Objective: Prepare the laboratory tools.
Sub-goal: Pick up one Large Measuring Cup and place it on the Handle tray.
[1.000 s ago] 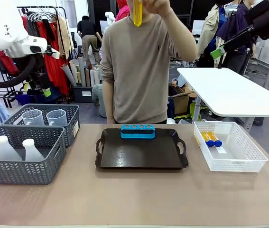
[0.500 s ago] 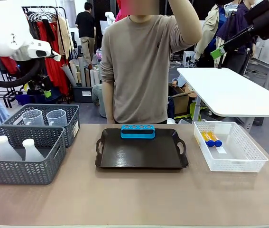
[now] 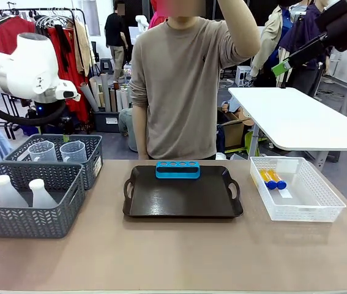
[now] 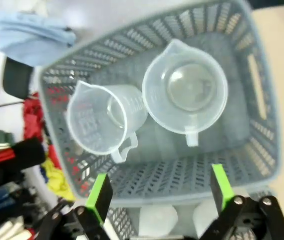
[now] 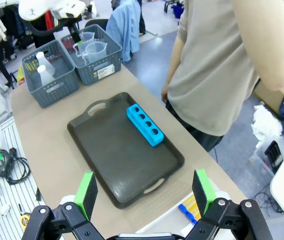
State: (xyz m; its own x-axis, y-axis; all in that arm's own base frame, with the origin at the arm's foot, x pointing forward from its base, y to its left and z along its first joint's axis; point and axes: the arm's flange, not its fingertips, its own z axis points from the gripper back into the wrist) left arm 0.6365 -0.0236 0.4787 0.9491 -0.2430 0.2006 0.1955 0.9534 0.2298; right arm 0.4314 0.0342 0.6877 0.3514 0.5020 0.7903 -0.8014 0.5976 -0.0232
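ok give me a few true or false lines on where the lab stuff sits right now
1. The blue rack sits on the dark tray. True.
2. The tubes stand in the rack. False: both lie in the white basket, and the rack's holes are empty.
3. The left gripper is shut. False: it is open, hovering above the two beakers.
4. Two flasks stand in the nearer grey basket. True.

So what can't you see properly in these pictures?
Person's raised arm: front view, hand past the top edge.
Conical flasks: front view, bottoms behind grey basket wall.
Measuring beaker: left wrist view, scale print too blurred to read.
Blue-capped tubes: right wrist view, partly behind right gripper jaws.
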